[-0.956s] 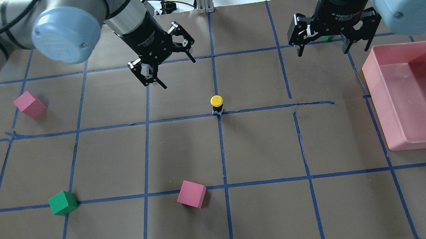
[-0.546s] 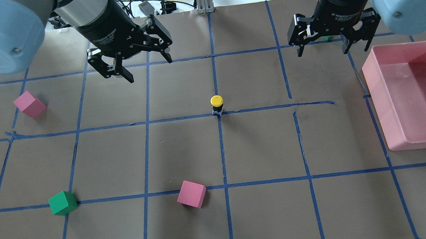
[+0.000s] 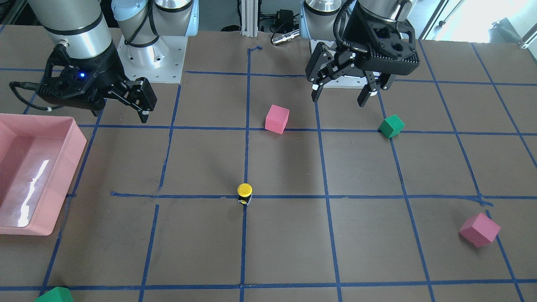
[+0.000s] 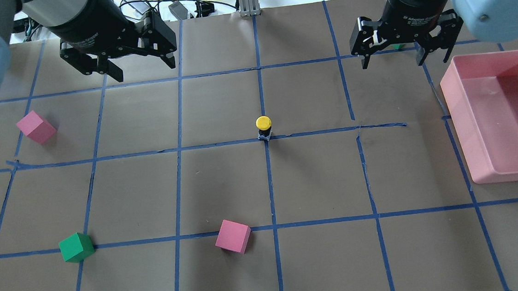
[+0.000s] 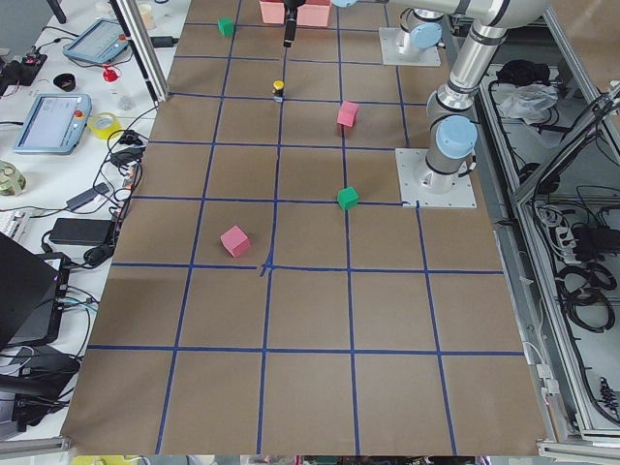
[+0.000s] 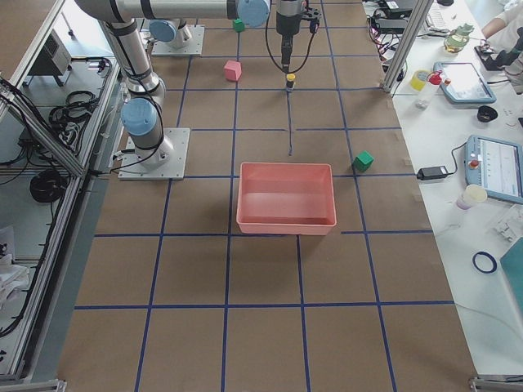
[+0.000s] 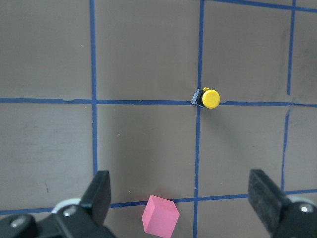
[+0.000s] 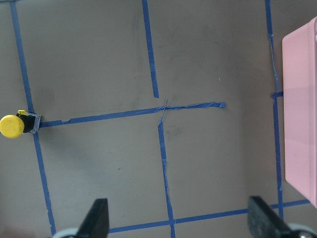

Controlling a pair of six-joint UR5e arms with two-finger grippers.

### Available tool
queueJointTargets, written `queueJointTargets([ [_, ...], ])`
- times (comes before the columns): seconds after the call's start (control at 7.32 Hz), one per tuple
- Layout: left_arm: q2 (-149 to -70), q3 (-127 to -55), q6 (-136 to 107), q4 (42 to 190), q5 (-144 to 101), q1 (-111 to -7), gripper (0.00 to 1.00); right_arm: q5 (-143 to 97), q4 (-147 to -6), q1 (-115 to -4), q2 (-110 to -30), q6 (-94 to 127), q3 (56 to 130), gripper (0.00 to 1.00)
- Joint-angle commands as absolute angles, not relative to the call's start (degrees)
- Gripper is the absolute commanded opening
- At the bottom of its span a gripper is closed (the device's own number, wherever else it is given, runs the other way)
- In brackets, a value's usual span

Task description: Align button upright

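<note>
The button (image 4: 263,123), with a yellow cap on a black body, stands upright on a blue tape crossing at the table's middle. It also shows in the front view (image 3: 244,191), the left wrist view (image 7: 210,98) and the right wrist view (image 8: 12,126). My left gripper (image 4: 144,70) is open and empty, high above the far left of the table, well away from the button (image 3: 338,100). My right gripper (image 4: 400,62) is open and empty over the far right, beside the pink bin.
A pink bin (image 4: 449,98) sits at the right edge. Pink cubes lie at the left (image 4: 35,127) and near front centre (image 4: 233,236). A green cube (image 4: 76,247) lies front left. Another green cube (image 4: 398,46) shows behind the right gripper.
My left gripper has drawn back to the far left, away from the button, and turned as it went. The right gripper and the button have not moved.
</note>
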State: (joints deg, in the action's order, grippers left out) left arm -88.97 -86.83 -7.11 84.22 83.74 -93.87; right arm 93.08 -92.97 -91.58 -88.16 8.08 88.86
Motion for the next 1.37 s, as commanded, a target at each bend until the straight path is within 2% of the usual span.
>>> queueJointTargets([
  [0.0, -90.17, -88.06, -5.89, 83.14, 84.55, -91.16, 1.00, 93.08, -92.99, -91.58, -88.15, 8.09, 88.86, 1.00],
  [0.41, -89.56, -88.06, -4.57, 84.37, 88.48, -90.26, 1.00, 93.08, -92.99, -91.58, -88.15, 8.09, 88.86, 1.00],
  [0.68, -90.00, -87.20, -4.48, 92.05, 89.90, -90.44, 1.00, 93.08, -92.99, -91.58, -88.15, 8.09, 88.86, 1.00],
  [1.23, -90.18, -87.54, -4.31, 91.93, 90.09, -90.62, 1.00, 93.08, -92.90, -91.58, -88.15, 8.09, 88.86, 1.00],
])
